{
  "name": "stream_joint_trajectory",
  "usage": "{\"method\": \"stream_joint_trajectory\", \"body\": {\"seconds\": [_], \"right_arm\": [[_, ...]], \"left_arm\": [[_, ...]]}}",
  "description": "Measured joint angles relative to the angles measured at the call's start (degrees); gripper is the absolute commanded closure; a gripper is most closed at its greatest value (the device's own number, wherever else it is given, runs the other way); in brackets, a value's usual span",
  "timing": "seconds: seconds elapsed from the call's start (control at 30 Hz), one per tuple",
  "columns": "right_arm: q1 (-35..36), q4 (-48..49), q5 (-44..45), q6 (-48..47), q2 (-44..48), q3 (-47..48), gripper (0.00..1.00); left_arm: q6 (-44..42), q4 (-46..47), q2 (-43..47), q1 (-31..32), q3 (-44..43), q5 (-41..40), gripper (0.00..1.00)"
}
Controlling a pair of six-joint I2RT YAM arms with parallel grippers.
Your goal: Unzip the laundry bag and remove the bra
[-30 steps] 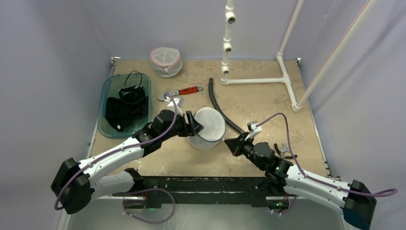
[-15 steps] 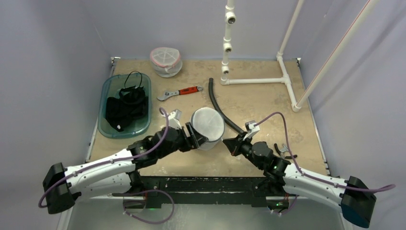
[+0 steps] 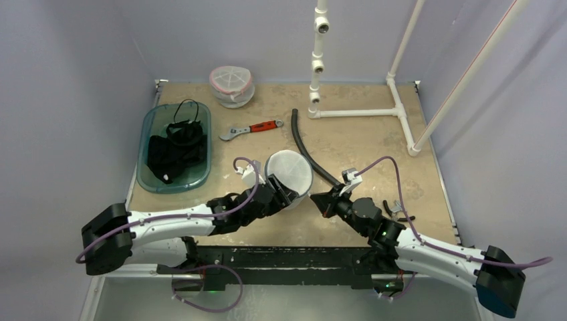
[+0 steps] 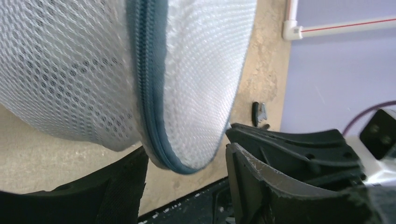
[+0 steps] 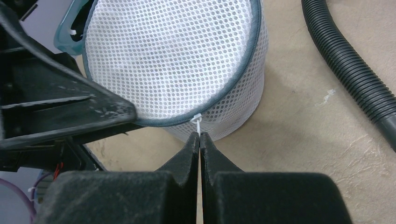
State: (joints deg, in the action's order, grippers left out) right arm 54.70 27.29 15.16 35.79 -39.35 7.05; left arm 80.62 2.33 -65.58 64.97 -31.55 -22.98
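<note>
Left arm has swung low toward the near edge. Its end effector (image 3: 286,192) now straddles the bag (image 3: 289,170) rim, mid-tabletop (image 3: 361,140) — can't tell if it pinches. Right end effector (image 5: 200,135) stays clenched on the zip pull (image 5: 197,119) — zip looks shut, I'd say braced for unzipping.

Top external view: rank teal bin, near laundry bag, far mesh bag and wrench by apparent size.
teal bin
near laundry bag and far mesh bag, too alike to rank
wrench, smallest in area
</note>
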Motion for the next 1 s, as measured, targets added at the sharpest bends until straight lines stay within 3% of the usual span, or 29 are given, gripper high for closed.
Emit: {"method": "stream_joint_trajectory", "body": {"seconds": [0.23,0.5,1.0], "right_arm": [[0.0,0.4,-1.8,-0.7,-0.2,0.0,1.0],[0.0,1.0,-3.4,-2.1,-1.3,0.0,1.0],[0.1,2.9,-0.8,-2.6,-4.3,2.1,1.0]], "left_arm": [[1.1,-0.4,-4.7,-0.2,-1.6,-3.0,0.61],[-0.3,-3.9,-3.7,-2.0,-3.9,-5.8,1.0],[-7.8,-8.3,4.7,-8.2,-4.0,0.2,1.0]]}}
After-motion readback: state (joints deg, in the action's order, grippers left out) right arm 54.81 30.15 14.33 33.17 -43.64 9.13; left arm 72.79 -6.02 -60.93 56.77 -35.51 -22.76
